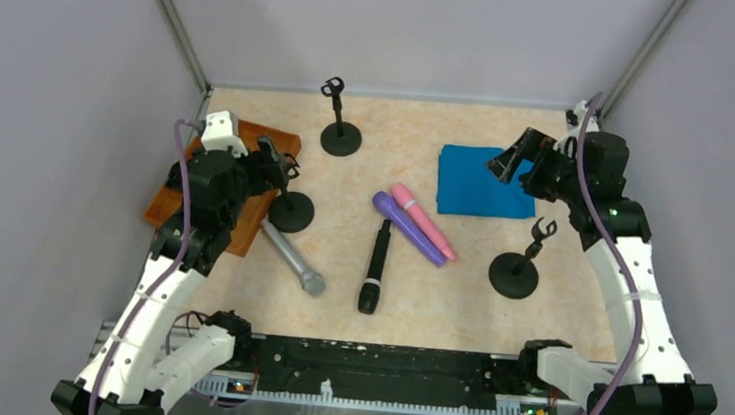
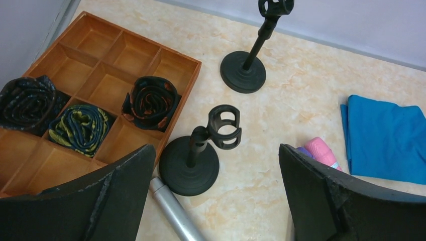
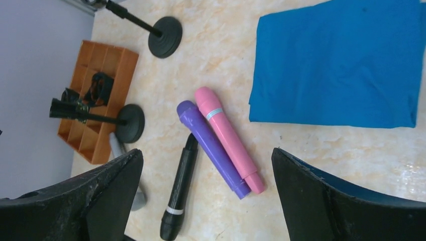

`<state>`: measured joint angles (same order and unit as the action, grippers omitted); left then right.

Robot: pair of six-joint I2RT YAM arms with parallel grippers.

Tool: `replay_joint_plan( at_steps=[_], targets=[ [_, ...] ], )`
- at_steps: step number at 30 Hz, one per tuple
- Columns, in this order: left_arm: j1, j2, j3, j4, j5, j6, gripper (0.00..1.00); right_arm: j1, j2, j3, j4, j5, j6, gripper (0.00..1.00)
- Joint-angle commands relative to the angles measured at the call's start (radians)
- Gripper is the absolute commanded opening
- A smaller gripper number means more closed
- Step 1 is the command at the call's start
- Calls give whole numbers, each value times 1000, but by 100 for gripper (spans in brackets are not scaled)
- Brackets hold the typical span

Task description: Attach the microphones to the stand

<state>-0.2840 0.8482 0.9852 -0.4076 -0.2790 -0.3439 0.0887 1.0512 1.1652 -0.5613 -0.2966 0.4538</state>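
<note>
Several microphones lie on the table: a pink one (image 1: 424,220), a purple one (image 1: 408,228), a black one (image 1: 374,266) and a silver one (image 1: 293,258). Three black stands with empty clips stand upright: far (image 1: 340,137), left (image 1: 290,210) and right (image 1: 515,274). My left gripper (image 1: 272,157) is open and empty, raised above the left stand (image 2: 190,164). My right gripper (image 1: 513,161) is open and empty, high over the blue cloth; its wrist view shows the pink (image 3: 228,137), purple (image 3: 213,147) and black (image 3: 179,188) microphones below.
A wooden compartment tray (image 1: 165,208) with rolled ties (image 2: 150,102) sits at the left, touching the left stand's base. A folded blue cloth (image 1: 475,189) lies at the back right. Grey walls close in the table on three sides.
</note>
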Motion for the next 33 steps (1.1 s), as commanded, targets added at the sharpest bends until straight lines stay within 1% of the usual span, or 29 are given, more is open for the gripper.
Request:
replay_joint_plan(
  at_steps=[1,3,5,6,8,11,16,19,23,26,31,33],
  targets=[
    [2,-83,-62,25,-13,-35,99,13,58,33,35,-111,-4,98],
    [2,-98,-78,27,-9,-35,99,79,83,43,26,-41,-10,98],
    [2,-97,-82,19,-9,-38,99,201,125,66,6,73,-21,98],
    [3,-92,-80,16,-6,-38,99,292,150,74,2,139,-20,98],
    [2,-83,-76,15,0,-37,99,404,200,73,11,196,0,96],
    [2,-75,-67,15,13,-34,99,533,260,23,72,241,51,93],
    [2,-112,-67,33,47,-34,99,699,295,-141,242,267,215,90],
    [3,-141,-86,61,68,-32,99,790,350,-184,279,330,277,89],
    [2,-147,-85,83,126,-13,99,875,451,-166,271,382,313,87],
    [2,-149,-65,71,113,1,99,929,517,-125,241,423,316,87],
    [2,-171,-56,62,95,21,99,954,621,-44,162,492,299,84],
    [2,-182,-58,66,92,40,99,956,660,-17,141,518,285,79]
  ],
)
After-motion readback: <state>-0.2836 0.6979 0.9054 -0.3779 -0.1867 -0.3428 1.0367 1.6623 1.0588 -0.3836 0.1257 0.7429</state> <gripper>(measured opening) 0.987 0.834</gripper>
